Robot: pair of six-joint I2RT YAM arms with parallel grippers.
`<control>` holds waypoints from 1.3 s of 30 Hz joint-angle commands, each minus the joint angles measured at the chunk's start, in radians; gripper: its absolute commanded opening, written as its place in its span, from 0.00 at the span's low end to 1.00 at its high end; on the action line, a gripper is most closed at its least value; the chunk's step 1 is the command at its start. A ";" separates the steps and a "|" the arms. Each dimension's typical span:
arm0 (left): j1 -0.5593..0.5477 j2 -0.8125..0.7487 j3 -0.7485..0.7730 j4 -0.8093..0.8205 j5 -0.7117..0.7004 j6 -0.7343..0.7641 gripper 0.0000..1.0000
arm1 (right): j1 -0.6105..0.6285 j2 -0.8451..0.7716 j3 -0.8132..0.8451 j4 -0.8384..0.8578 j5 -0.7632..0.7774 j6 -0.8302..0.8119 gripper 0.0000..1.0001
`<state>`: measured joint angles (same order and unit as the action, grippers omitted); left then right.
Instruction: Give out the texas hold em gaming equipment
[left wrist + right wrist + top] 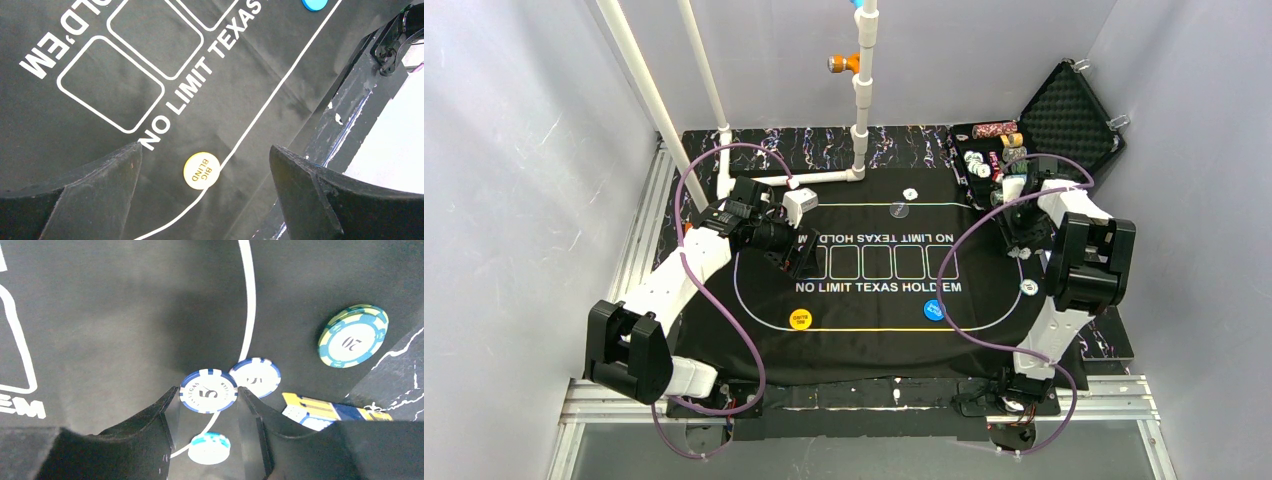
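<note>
Blue-and-white chip clamped in right pincer, second chip just beyond its tips, left pincer released wide, yellow disc beneath.

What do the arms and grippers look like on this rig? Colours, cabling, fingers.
The left arm and right arm have white link shells with bulky black joint housings. A lilac cable loops loosely along each. The left gripper and right gripper carry matte black wedge-shaped fingers, scuffed at the edges.

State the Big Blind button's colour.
The Big Blind button is yellow; clearest in left wrist view.
</note>
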<state>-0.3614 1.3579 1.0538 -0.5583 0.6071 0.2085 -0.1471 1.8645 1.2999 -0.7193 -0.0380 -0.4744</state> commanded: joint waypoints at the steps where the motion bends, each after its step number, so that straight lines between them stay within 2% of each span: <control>1: 0.008 -0.008 0.030 -0.025 0.029 -0.003 0.98 | 0.042 -0.098 0.034 -0.065 -0.062 0.000 0.47; 7: 0.009 -0.011 0.032 -0.029 0.037 -0.005 0.98 | 0.144 -0.187 -0.036 -0.112 -0.112 -0.038 0.47; 8: 0.009 -0.014 0.033 -0.028 0.038 -0.005 0.98 | 0.196 -0.204 -0.049 -0.121 -0.116 -0.046 0.47; 20: 0.016 -0.025 0.032 -0.034 0.049 -0.011 0.98 | 0.469 -0.327 -0.244 -0.174 -0.117 -0.149 0.43; 29: 0.021 -0.026 0.032 -0.037 0.049 -0.010 0.98 | 0.564 -0.359 -0.366 -0.150 -0.083 -0.180 0.42; 39: 0.021 -0.022 0.035 -0.035 0.049 -0.010 0.98 | 0.633 -0.389 -0.429 -0.148 -0.043 -0.223 0.44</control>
<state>-0.3477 1.3579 1.0557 -0.5751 0.6289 0.1978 0.4561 1.5177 0.8875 -0.8619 -0.1024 -0.6674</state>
